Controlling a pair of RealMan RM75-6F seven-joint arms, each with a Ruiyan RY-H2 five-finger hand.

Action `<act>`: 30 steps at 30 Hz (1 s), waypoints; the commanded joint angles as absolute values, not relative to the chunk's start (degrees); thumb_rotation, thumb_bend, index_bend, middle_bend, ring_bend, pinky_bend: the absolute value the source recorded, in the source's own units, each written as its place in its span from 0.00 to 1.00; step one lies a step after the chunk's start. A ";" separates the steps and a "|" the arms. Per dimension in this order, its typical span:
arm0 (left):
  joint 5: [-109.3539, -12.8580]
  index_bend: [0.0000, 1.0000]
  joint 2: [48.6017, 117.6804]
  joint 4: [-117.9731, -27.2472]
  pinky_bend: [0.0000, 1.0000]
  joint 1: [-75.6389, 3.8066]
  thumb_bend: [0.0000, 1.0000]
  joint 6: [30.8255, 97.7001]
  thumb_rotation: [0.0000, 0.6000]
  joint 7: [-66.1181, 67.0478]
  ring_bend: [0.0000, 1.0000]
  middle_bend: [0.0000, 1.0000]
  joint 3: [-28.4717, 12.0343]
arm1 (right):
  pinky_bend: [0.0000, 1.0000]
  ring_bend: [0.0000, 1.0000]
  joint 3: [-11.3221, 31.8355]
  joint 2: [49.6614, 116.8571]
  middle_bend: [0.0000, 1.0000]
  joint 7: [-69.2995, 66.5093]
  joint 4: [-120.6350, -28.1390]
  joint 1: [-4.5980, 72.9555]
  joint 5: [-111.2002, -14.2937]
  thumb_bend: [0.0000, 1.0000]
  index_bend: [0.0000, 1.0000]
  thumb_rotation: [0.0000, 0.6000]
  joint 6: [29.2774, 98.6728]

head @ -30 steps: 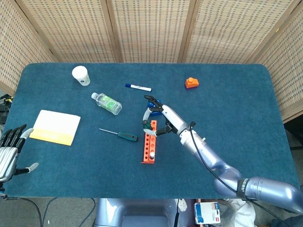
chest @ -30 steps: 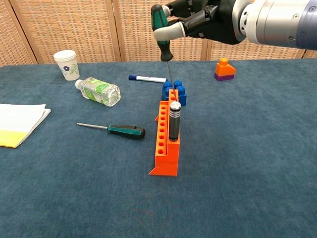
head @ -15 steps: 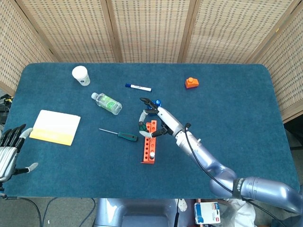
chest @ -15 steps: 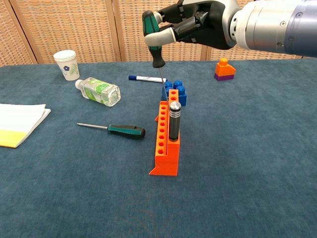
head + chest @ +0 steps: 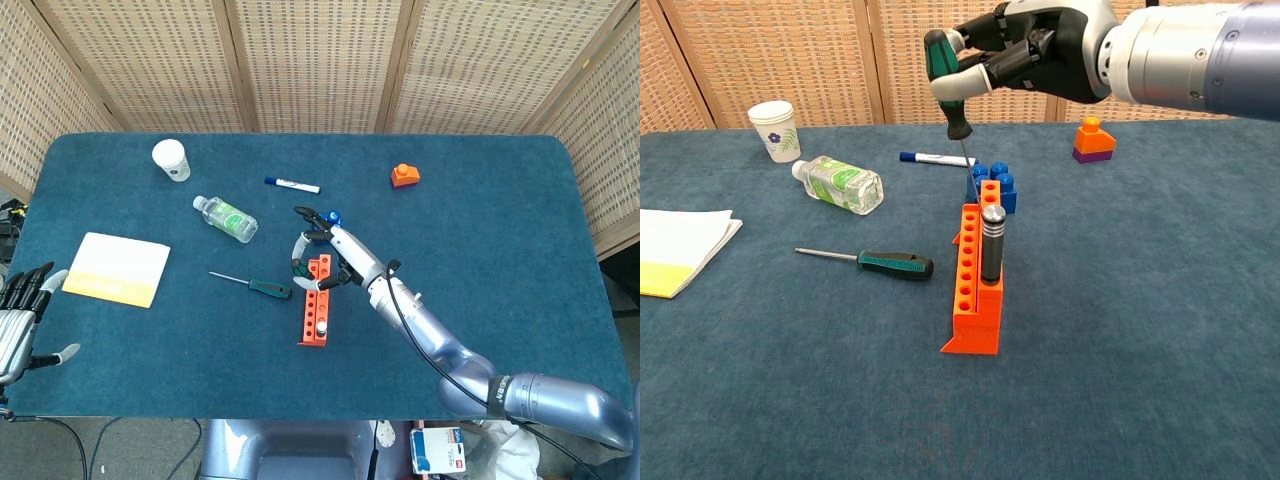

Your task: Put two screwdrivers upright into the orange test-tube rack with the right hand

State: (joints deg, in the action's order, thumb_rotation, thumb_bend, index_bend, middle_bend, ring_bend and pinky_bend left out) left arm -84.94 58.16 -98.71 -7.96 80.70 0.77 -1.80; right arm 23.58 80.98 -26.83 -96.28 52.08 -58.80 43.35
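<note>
right hand (image 5: pixel 1040 50) grips screwdriver (image 5: pixel 952 100), tip down over rack (image 5: pixel 975 290) far end below | risk: shaft tilted, tip misses hole (second driver (image 5: pixel 875 262) lies below-left)

my right hand (image 5: pixel 1025 50): black fingers, pale tips, white wrist cuff. silver-grey arm, thin black cable along forearm, black band near elbow. left hand (image 5: pixel 18 320): dark fingers, silvery-grey palm.

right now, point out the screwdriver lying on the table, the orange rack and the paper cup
screwdriver on the table (image 5: pixel 895 264): chest view, on its green-black handle.
orange rack (image 5: pixel 967 270): chest view, on its top face with the holes.
paper cup (image 5: pixel 775 131): chest view, on its side wall.
</note>
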 commanded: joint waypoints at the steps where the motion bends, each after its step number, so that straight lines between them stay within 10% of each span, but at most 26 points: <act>1: -84.86 0.00 58.19 -98.70 0.00 -8.01 0.00 80.64 1.00 0.84 0.00 0.00 -1.85 | 0.00 0.00 23.39 81.16 0.00 -26.70 -95.84 52.04 -58.68 0.33 0.64 1.00 43.12; 30: -84.65 0.00 58.38 -98.79 0.00 -8.22 0.00 80.26 1.00 1.43 0.00 0.00 -1.84 | 0.00 0.00 21.04 81.88 0.00 -31.60 -92.70 49.69 -65.84 0.34 0.65 1.00 41.10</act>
State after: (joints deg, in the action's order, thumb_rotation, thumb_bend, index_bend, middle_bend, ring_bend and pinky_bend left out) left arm -84.66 58.37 -98.78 -8.21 80.27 1.43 -1.84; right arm 21.29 81.77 -31.20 -93.04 49.84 -65.41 41.30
